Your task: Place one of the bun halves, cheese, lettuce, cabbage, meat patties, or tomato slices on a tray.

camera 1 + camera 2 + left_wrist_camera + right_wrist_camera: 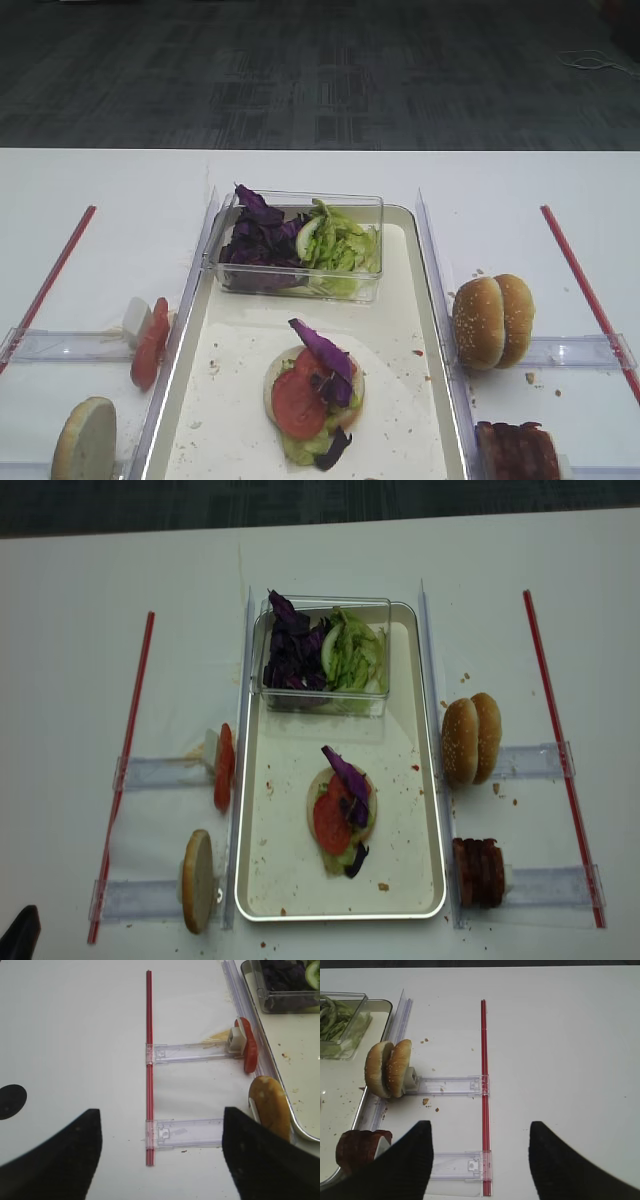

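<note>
Room on the left is wide: the left gripper [160, 1160] hangs with jaws spread and empty over bare table, near the red strip [148, 1067]. For the next layer it should approach the tomato slices [248, 1050] or the bun half [271, 1107] from above (both stand on edge in clear racks [192, 1052], close to the tray rim). The tray [420, 400] holds a bun base with lettuce, tomato and cabbage [322, 348]. The right gripper [480, 1152] also stands wide and empty, near the bun pair [388, 1068] and the meat patties [359, 1147].
</note>
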{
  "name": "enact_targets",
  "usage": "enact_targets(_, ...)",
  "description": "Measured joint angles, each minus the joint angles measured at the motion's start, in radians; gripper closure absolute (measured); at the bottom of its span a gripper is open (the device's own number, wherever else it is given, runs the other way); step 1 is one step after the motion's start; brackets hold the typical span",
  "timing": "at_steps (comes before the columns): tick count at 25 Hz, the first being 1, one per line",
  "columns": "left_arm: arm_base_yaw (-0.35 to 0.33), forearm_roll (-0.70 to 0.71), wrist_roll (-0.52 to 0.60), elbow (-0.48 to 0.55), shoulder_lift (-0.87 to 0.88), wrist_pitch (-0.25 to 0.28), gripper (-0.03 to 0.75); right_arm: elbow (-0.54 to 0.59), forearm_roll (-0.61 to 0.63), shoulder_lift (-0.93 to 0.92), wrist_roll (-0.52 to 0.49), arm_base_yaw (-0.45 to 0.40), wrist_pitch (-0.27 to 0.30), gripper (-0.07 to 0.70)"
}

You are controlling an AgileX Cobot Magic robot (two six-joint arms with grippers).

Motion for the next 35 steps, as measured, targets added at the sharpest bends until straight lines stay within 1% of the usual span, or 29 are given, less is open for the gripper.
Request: enact_targets(35, 0.0, 0.0, 0.0, 0.0, 0.0, 0.0, 0.224, 0.0, 0.0, 0.0, 0.0, 0.0, 0.0, 0.167)
